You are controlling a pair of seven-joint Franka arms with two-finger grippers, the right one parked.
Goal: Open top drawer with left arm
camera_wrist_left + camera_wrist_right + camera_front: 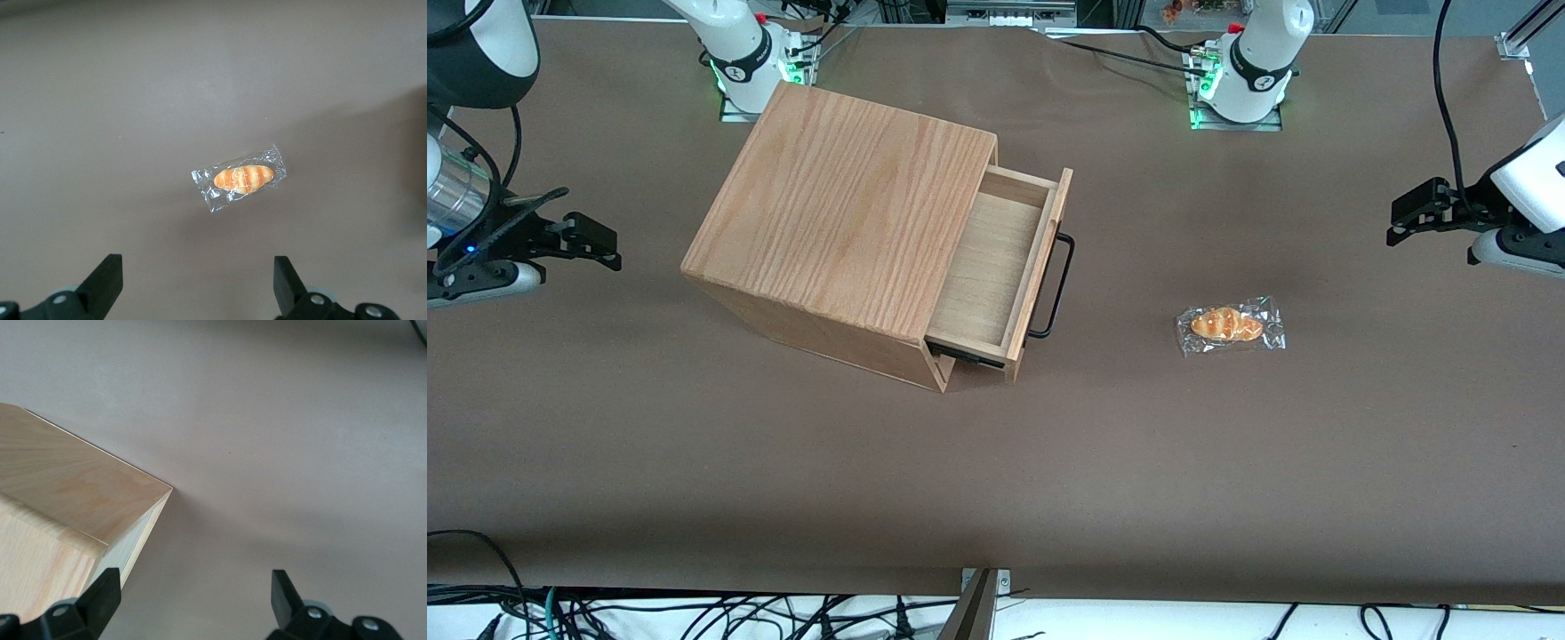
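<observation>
The top drawer (996, 267) stands pulled partway out of the oak cabinet (845, 213); its pale plywood floor shows and its thin black bar handle (1056, 284) faces the working arm's end of the table. The left arm's black gripper (1405, 218) hangs high at the working arm's end, well away from the drawer. It is open and empty; its two fingertips (107, 273) stand wide apart above the brown table.
A bread roll in a clear wrapper (1230, 325) lies on the brown table between the drawer and the left gripper; it also shows in the left wrist view (241, 178). The cabinet's corner (80, 493) shows in the right wrist view.
</observation>
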